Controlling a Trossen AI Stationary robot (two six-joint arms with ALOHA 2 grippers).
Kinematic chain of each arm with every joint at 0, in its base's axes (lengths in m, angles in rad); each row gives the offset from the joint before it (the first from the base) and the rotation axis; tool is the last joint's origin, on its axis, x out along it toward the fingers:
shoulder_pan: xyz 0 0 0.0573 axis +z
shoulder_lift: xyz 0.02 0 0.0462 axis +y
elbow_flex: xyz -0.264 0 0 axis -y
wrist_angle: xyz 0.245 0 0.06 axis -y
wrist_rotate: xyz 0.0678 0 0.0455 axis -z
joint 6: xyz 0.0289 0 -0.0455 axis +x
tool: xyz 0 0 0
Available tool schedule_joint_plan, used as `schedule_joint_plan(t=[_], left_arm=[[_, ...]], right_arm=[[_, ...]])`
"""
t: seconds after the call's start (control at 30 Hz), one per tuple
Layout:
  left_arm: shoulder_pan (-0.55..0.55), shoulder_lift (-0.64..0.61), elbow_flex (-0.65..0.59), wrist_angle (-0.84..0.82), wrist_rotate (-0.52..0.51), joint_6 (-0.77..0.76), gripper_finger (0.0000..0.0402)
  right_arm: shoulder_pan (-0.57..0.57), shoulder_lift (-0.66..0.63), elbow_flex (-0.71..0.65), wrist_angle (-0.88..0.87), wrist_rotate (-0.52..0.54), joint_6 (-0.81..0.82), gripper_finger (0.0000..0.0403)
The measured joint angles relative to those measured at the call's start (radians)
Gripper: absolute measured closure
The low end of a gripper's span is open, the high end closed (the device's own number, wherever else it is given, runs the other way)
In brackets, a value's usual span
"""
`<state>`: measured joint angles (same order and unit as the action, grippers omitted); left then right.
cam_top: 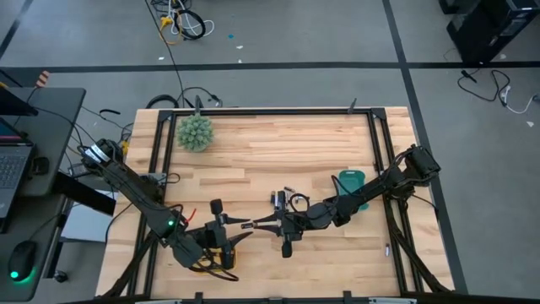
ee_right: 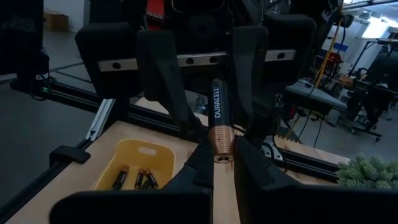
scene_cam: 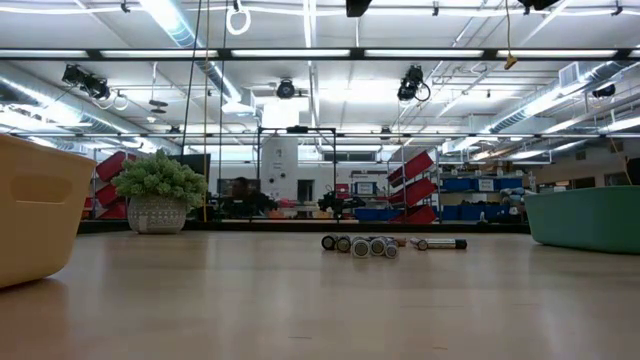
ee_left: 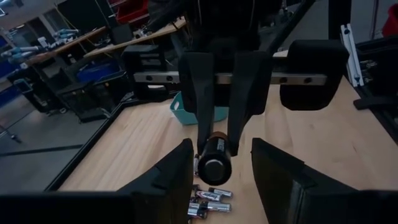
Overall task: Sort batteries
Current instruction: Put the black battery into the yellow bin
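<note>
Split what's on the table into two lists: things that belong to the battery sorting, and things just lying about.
Part of the job:
- Duracell battery clamped in the right gripper, between the open fingers of the left gripper
- loose batteries on the table
- yellow tray holding three batteries
- teal tray

Just lying about:
- spiky green ball

We read one legible marking: the brand name "DURACELL", printed in light capitals lengthwise along the black section of a battery, above its copper-coloured band, in the right wrist view. The lettering runs along the cell's long axis. We find no other readable text, number or sign: the batteries in the yellow tray and the cells lying on the table are too small for their print to be made out.
</note>
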<state>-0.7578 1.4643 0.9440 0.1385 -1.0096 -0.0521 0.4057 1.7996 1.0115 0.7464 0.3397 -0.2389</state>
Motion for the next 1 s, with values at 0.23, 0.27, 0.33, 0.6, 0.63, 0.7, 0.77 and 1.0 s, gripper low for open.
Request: schedule_joint_plan(t=[0.23, 0.27, 0.33, 0.6, 0.63, 0.7, 0.77, 1.0], left_arm=[[0.000, 0.000, 0.000, 0.001, -0.001, 0.000, 0.0245], [0.000, 0.000, 0.000, 0.001, -0.001, 0.001, 0.0245], [0.000, 0.000, 0.000, 0.001, -0.002, 0.000, 0.0250], [0.000, 0.000, 0.000, 0.010, -0.023, 0.021, 0.0325], [0.000, 0.000, 0.000, 0.013, -0.023, 0.022, 0.0339], [0.002, 0.000, 0.000, 0.019, -0.022, 0.024, 0.0367], [0.003, 0.000, 0.000, 0.020, -0.025, 0.023, 0.0376], [-0.033, -0.013, 0.006, -0.005, -0.046, 0.019, 0.0376]], right_arm=[[0.000, 0.000, 0.000, 0.000, 0.000, 0.000, 0.0378], [0.000, 0.000, 0.000, 0.000, 0.000, 0.000, 0.0378], [0.000, 0.000, 0.000, 0.000, 0.000, 0.000, 0.0380], [0.000, 0.000, 0.000, 0.000, 0.013, 0.003, 0.0374], [0.000, 0.000, 0.000, -0.001, 0.015, 0.002, 0.0374], [0.001, 0.000, 0.000, 0.000, 0.014, 0.001, 0.0372], [0.001, 0.000, 0.000, -0.001, 0.015, 0.002, 0.0366], [0.018, -0.005, 0.002, -0.009, 0.071, 0.032, 0.0322]])
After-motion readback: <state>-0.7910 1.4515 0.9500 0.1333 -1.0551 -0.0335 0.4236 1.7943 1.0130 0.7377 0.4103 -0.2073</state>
